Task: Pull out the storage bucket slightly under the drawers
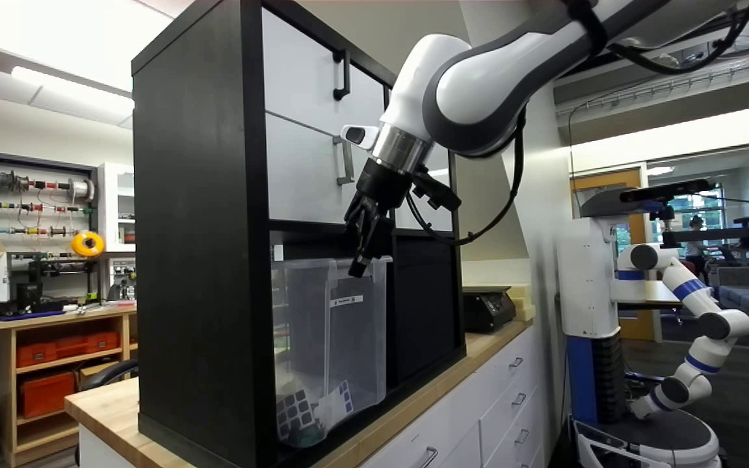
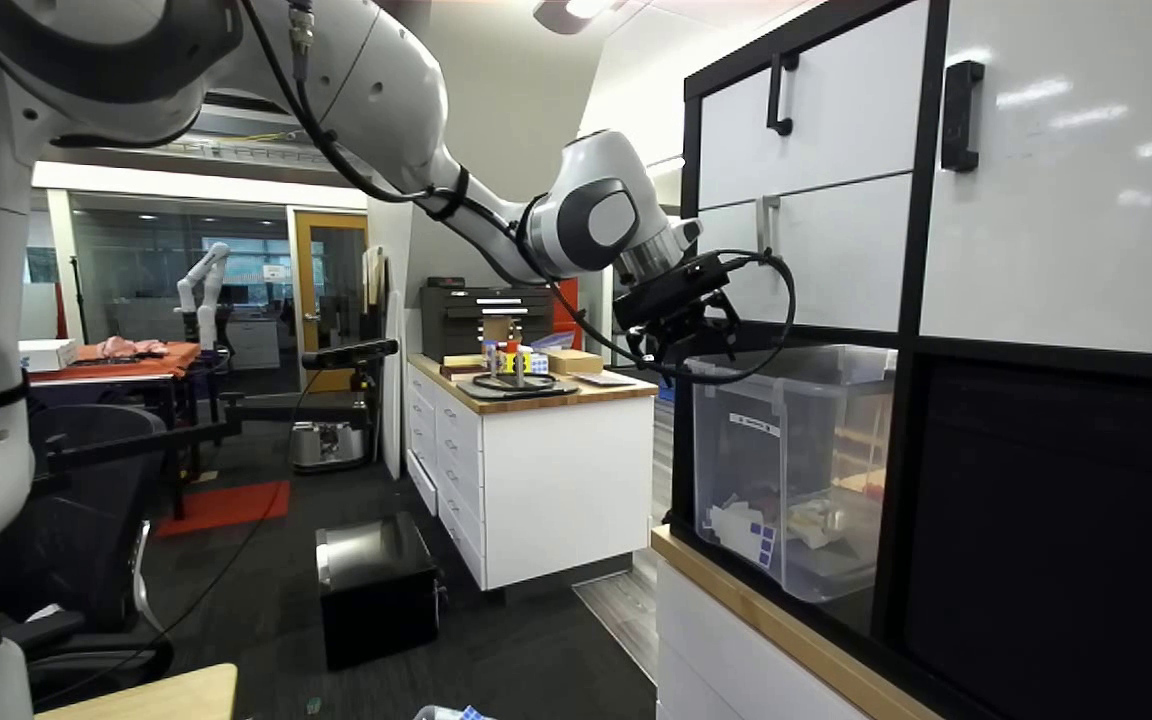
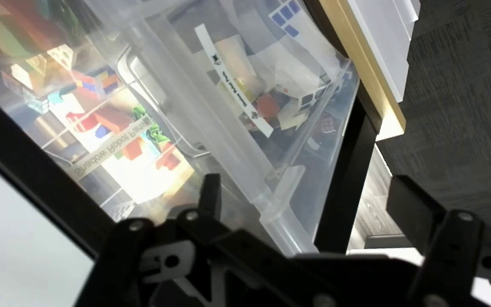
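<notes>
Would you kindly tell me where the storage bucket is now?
In an exterior view, the storage bucket sits right of centre, in the lower left of the black cabinet, directly below the drawers.

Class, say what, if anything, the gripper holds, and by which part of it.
Nothing is held. The gripper is open, its fingers wide apart, not closed on the storage bucket.

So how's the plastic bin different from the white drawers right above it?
The bin is see-through; the white drawers aren't. The bin looks taller than each drawer front. The drawers have bar handles; the bin has a label strip on its front. Both sit in the same black cabinet.
</notes>
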Robot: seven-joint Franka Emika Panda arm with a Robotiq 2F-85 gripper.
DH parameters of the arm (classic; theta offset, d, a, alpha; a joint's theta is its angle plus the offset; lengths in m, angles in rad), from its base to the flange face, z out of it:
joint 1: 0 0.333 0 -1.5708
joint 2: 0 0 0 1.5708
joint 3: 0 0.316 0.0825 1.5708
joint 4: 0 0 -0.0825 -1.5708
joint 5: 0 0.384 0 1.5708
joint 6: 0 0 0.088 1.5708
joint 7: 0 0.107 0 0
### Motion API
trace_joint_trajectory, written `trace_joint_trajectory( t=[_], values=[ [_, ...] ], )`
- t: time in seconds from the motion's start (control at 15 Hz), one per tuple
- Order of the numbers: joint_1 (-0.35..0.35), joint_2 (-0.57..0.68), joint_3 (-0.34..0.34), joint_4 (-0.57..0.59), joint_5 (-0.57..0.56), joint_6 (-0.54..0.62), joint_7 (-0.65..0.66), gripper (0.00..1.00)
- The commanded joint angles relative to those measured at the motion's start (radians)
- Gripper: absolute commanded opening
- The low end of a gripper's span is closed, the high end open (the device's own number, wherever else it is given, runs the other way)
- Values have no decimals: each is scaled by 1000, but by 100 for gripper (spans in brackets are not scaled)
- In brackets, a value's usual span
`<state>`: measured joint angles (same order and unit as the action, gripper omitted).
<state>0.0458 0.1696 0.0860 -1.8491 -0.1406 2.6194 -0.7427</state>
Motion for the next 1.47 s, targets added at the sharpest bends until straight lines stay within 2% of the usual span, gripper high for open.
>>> trace_joint_trajectory(
  t=[0.0, 0.33, 0.73, 0.8, 0.87, 1.27, 1.4],
  values=[
    [-29, 14, 21, 25, 38, 28, -136, 100],
    [-38, 50, 31, 37, 84, 40, -277, 100],
    [-48, 109, 50, 79, 107, 36, -372, 100],
    [-50, 115, 52, 84, 108, 36, -379, 83],
    [-52, 116, 54, 89, 111, 35, -390, 73],
    [-64, 97, 59, 90, 125, 41, -420, 32],
    [-67, 87, 58, 81, 128, 45, -422, 21]
  ],
)
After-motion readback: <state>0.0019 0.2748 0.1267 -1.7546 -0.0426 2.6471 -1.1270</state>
